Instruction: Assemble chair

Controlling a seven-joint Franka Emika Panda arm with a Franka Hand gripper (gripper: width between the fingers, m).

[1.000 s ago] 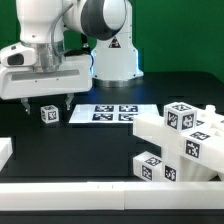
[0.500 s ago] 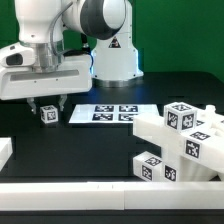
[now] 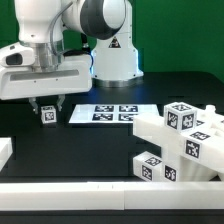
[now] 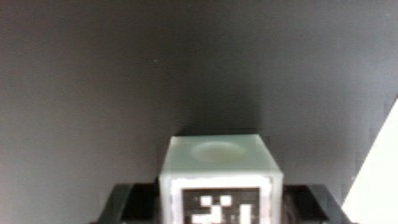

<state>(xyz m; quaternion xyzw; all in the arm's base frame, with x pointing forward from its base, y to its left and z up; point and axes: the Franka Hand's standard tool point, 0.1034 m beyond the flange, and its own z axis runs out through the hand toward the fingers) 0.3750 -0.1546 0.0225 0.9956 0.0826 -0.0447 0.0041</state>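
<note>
Over the last second the jaws have been drawn in from wide open around the small tagged block point(image 3: 47, 114), a chair part standing on the black table point(image 3: 90, 150) towards the exterior view's left, just beside the marker board point(image 3: 111, 114). The gripper point(image 3: 48, 107) is now seen with a finger on either side of the block, and in the wrist view the block point(image 4: 222, 180) is framed closely between the dark finger ends. The jaws are judged to have closed onto it, and firm contact is likely already made. This suggests that a pick-up of this part is under way, with assembly largely done already. The rest of the chair point(image 3: 185, 140), a cluster of tagged white pieces, is seen well apart at the exterior view's right, partly cut off by the frame edge, so its full make-up cannot be judged. The block's lower part is cropped in the wrist view, and its tag is blurred.
</note>
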